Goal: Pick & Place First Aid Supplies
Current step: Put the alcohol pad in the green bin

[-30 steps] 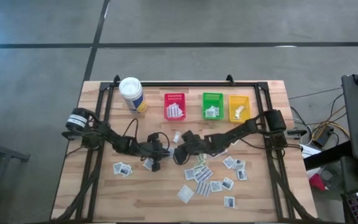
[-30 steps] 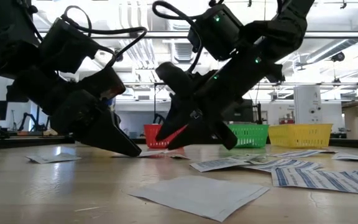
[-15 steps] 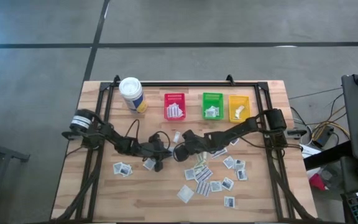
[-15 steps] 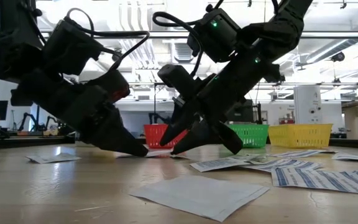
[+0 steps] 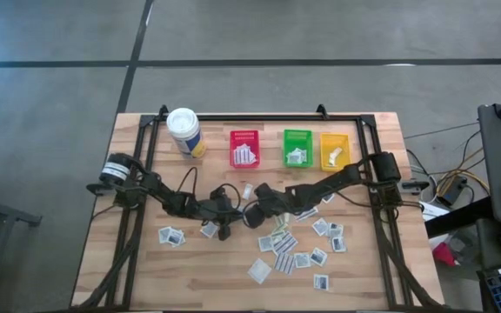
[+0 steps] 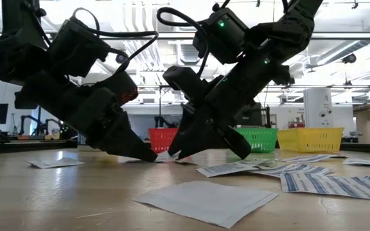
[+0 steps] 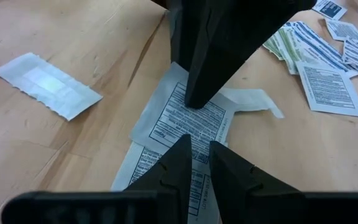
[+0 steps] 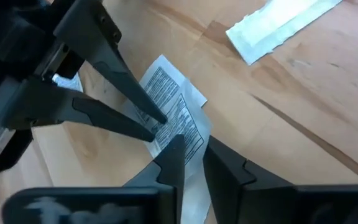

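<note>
Near the middle of the pale wooden table [image 5: 146, 269], both dark grippers meet nose to nose over two overlapping flat white paper packets with dark print [image 7: 188, 121]. The left gripper [image 7: 195, 149] comes in from the left side, its two fingers drawn nearly together with only a thin slit between them, tips pressing down on the printed packets. The right gripper [image 8: 191, 149] reaches in from the opposite side, its fingers likewise close with a narrow gap, tips resting on the same packets; whether either pair actually pinches the paper cannot be told. From the low view both sets of tips touch the tabletop just beside each other.

A plain white oblong packet [image 7: 45, 84] lies near the grippers, apart from them. Many more small white packets with blue stripes and prints [image 5: 298, 248] are scattered over the table's front right part, and a few lie to the front left [image 5: 170, 235]. Along the back edge stand a red plastic bin [image 5: 244, 148], a green plastic bin [image 5: 297, 146] and a yellow plastic bin [image 5: 335, 149], each holding white packets, with a white cylindrical canister bearing a yellow label [image 5: 184, 130] to the left of them.
</note>
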You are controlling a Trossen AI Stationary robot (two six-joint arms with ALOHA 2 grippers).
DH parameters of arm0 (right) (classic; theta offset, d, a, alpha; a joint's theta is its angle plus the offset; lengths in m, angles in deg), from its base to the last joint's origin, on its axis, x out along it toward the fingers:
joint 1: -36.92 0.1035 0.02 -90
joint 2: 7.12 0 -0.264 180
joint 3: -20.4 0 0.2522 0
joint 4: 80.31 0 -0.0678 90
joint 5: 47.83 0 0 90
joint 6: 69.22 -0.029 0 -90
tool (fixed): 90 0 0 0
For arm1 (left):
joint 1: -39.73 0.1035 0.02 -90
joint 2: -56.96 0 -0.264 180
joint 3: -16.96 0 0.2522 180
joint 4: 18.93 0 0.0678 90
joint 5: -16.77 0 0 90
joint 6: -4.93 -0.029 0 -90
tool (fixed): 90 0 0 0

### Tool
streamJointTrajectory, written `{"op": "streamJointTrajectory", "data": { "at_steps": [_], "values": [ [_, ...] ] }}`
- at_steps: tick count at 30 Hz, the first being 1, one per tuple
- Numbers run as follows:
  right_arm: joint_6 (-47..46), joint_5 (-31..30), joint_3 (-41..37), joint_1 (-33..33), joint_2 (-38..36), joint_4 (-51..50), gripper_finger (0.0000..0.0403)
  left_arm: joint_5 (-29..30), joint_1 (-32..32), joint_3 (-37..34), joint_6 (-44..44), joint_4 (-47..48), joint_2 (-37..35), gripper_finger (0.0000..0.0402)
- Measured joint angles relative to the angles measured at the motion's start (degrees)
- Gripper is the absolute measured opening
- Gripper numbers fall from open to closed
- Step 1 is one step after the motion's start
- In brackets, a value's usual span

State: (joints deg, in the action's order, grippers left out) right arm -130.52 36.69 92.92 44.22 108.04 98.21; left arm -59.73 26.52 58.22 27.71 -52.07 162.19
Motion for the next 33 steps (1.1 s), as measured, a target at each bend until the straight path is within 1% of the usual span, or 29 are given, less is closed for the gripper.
{"op": "streamJointTrajectory", "data": {
  "at_steps": [8, 15, 20, 23, 29, 33],
  "values": [
    [1.7, 0.3, 0.0, 0.1, -0.1, 0.0, 0.0013, -0.2, 0.0, 0.0, -0.5, -0.1, -0.4, 0.0064],
    [3.5, 0.3, 0.0, 0.1, -0.2, 0.1, 0.0008, -0.2, 0.0, 0.0, -1.9, -0.1, -0.9, 0.0064],
    [4.6, 0.2, -0.1, 0.1, -0.4, 0.1, 0.0008, -0.5, 0.0, -0.3, -3.2, 1.0, -3.5, 0.0064],
    [5.2, 0.1, -0.1, 0.1, -0.8, 0.1, 0.0008, -0.5, 0.0, -0.3, -4.0, 3.5, -6.2, 0.0064],
    [7.6, -0.1, -0.2, 0.0, -3.6, -0.4, 0.0008, -0.2, 0.0, -0.6, -4.8, 12.4, -11.3, 0.0064],
    [8.7, -1.0, -0.2, 0.0, -6.2, -3.8, 0.0008, 0.0, 0.0, -0.6, -4.8, 16.0, -12.6, 0.0064]
  ]
}}
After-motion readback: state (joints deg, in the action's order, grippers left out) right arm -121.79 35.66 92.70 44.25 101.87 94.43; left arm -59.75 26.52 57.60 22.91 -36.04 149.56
